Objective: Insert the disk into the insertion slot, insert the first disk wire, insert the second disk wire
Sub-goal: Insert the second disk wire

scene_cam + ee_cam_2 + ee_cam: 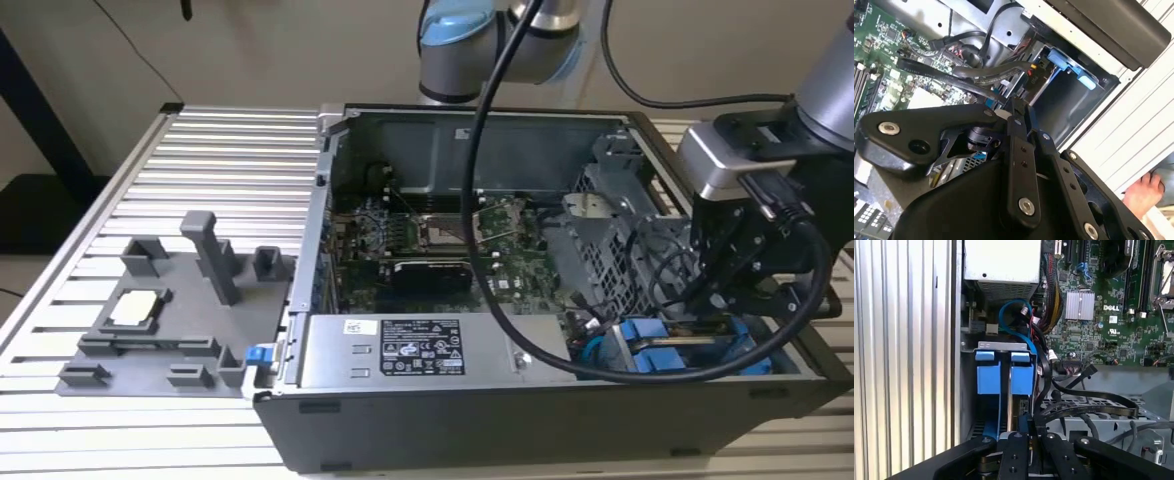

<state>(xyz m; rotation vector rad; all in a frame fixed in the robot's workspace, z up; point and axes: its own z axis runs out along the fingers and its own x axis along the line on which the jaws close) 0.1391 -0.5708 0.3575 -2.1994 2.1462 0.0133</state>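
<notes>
Disk [1004,377]: blue carrier bracket, seated upright in insertion slot [970,390] | claw [1021,427]: fingers pressed together, above it

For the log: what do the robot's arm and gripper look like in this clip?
In the exterior view, the arm has silver-grey tubular joints with pale blue caps, and thick black cables loop down from it. A grey box-shaped camera module is mounted near the wrist. The gripper is matte black, with flat linkage bars held by silver screws, seen in both wrist views.
</notes>
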